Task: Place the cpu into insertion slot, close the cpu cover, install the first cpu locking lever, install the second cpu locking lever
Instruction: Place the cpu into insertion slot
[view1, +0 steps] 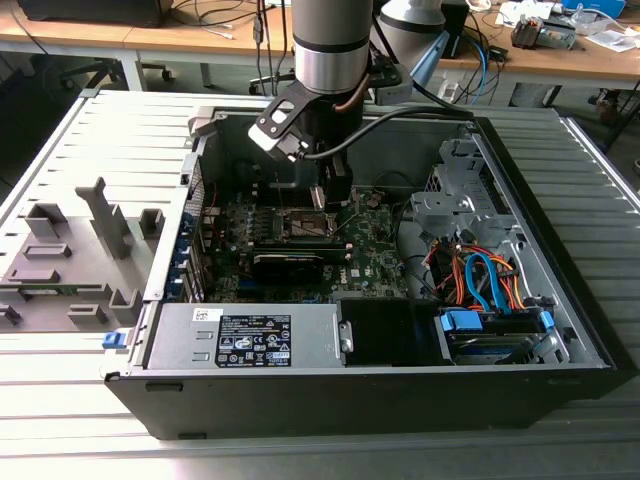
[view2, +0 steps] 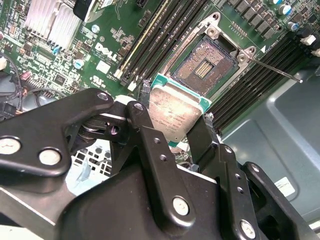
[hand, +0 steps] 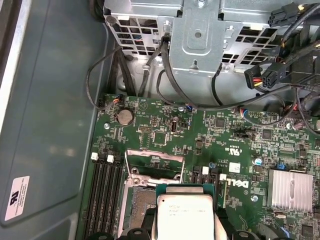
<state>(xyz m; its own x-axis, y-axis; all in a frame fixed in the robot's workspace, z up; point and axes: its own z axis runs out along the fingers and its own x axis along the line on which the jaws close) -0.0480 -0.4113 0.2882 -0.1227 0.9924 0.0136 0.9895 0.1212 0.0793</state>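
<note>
Green circuit board (hand: 165, 131) inside an open metal computer case (view1: 330, 402): the black tool (view2: 175, 107) grips the flat, silvery-beige square cpu (view2: 170, 119) by its edges, near the dark, metal-rimmed insertion slot (view2: 202, 67).

The exterior view looks down at a slant from well off, taking in the whole open black steel computer case (view1: 300, 400) on the grey ribbed table (view1: 90, 130). Both wrist views sit close over the green printed motherboard (view2: 95, 45) (hand: 165, 130) inside it, facing roughly opposite ways past the black metal gripper (view2: 175, 107) (hand: 185, 231). They share the small pale silvery square cpu (view2: 172, 125) (hand: 185, 217) and the dark square insertion slot (view2: 202, 67) (hand: 137, 205).
</note>
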